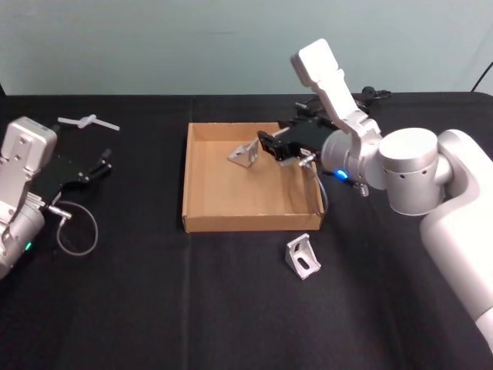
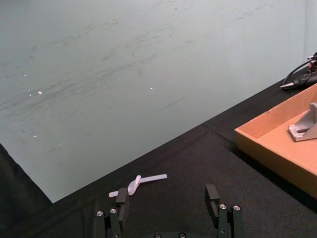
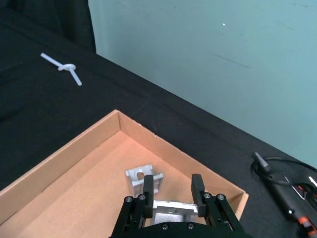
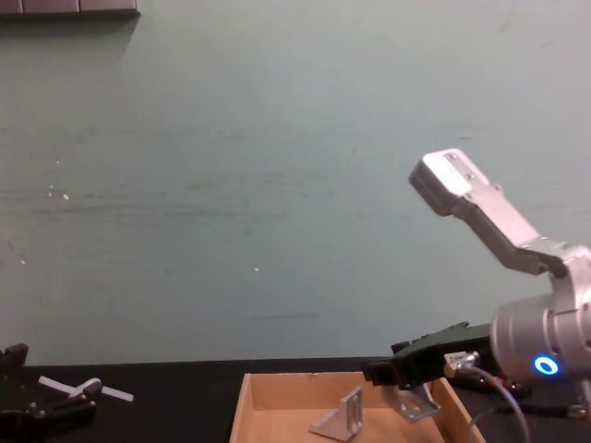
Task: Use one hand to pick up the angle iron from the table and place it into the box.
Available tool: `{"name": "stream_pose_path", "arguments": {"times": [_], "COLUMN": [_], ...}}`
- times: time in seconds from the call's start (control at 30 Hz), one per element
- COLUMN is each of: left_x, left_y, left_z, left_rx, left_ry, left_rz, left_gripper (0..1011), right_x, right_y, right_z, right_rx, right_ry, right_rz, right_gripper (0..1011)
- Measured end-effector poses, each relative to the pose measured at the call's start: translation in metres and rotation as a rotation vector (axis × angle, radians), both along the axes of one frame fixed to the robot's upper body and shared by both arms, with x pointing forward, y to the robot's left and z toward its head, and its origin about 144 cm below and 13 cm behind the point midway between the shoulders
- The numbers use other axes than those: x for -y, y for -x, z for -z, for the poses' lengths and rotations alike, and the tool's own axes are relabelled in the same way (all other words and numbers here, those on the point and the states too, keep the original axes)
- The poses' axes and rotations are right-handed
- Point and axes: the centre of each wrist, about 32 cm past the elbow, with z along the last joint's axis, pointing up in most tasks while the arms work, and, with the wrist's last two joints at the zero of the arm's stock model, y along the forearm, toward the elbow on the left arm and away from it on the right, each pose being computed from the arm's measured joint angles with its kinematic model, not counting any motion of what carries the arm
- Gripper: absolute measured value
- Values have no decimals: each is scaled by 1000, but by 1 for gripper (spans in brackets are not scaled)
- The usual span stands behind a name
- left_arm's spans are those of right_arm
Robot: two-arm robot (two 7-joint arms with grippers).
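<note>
Your right gripper's (image 3: 172, 182) fingers (image 3: 196, 184) are clamped on one angle iron (image 3: 171, 211), partly hidden behind them (a silver plate with a hole shows below). You have three brackets: that one over the box (image 1: 250, 222), a second angle iron (image 1: 245, 154) lying inside near the far wall, and a third angle iron (image 1: 303, 256) on the desk (image 1: 154, 308) just in front of the box. The right arm reaches in from the right, elbow raised. The left gripper (image 2: 168, 196) rests well left, fingers spread and empty.

Head looks down, chest looks across; both share the box (image 1: 246, 222).
</note>
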Motion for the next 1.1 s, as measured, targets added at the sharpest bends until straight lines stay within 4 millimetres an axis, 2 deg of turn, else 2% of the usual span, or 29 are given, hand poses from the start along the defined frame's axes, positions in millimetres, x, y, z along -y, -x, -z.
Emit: {"name": "stream_pose_path", "arguments": {"times": [0.43, 0.8, 1.1], "left_x": [0, 0, 0], "left_y": [0, 0, 0], "left_z": [0, 0, 0], "left_rx": [0, 0, 0], "left_ry": [0, 0, 0], "left_rz": [0, 0, 0], "left_gripper": [1005, 1005, 1005], "right_x": [-8, -8, -8], "right_y": [-15, -15, -14], "right_z": [8, 7, 7], "right_rx": [-7, -6, -5], "right_ry": [21, 20, 20], "right_rz": [20, 19, 19], "right_gripper": [459, 461, 707]}}
